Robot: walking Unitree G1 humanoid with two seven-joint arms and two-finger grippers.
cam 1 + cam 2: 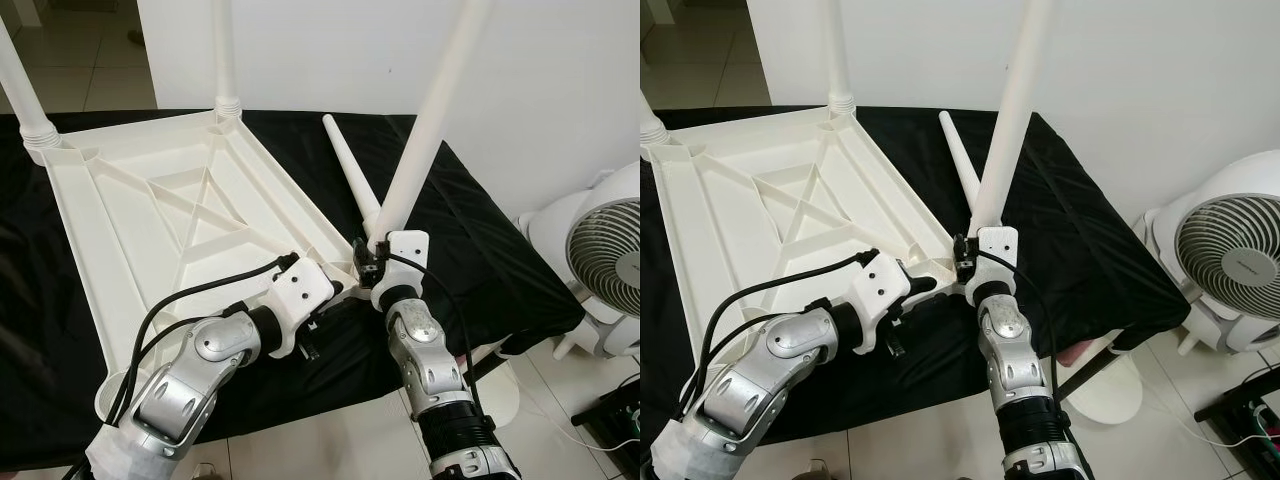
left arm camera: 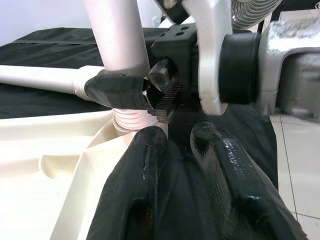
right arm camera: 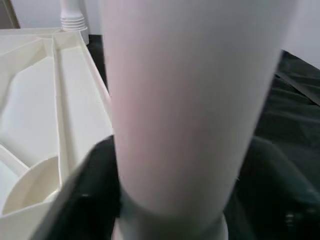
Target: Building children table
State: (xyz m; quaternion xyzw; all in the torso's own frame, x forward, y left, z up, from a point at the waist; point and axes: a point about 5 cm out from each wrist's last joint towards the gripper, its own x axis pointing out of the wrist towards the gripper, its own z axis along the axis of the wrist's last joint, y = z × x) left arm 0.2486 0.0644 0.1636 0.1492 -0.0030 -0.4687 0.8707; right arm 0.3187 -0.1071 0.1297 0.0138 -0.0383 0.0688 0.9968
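White plastic is what you have across most of your workspace: the upturned tabletop (image 1: 170, 230) lies underside up on a black cloth (image 1: 480, 250), its ribs and diagonal braces facing you. At your far left, one leg (image 1: 22, 95) stands upright in its corner socket, and a second leg (image 1: 224, 55) stands in the far corner. At the near left edge you can see an open round socket (image 1: 125, 385) with nothing in it.

Moving toward the centre, your left gripper (image 2: 180, 150) sits low at the near right corner of the tabletop, just beside the base of the third leg (image 1: 425, 130). In the left wrist view its two black fingers (image 2: 142, 170) lie spread apart with dark cloth between them, gripping nothing.

Just to the right, your right gripper (image 1: 372, 262) is clamped on that third leg near its threaded foot; the left wrist view shows a ridged pad pressed to the leg just above the corner socket. The leg tilts away to the right as it rises. A fourth leg (image 1: 350, 175) lies loose on the cloth behind it, its narrow end pointing away from you.

At your far right, off the cloth, a white fan (image 1: 610, 265) stands on the tiled floor (image 1: 540, 400).
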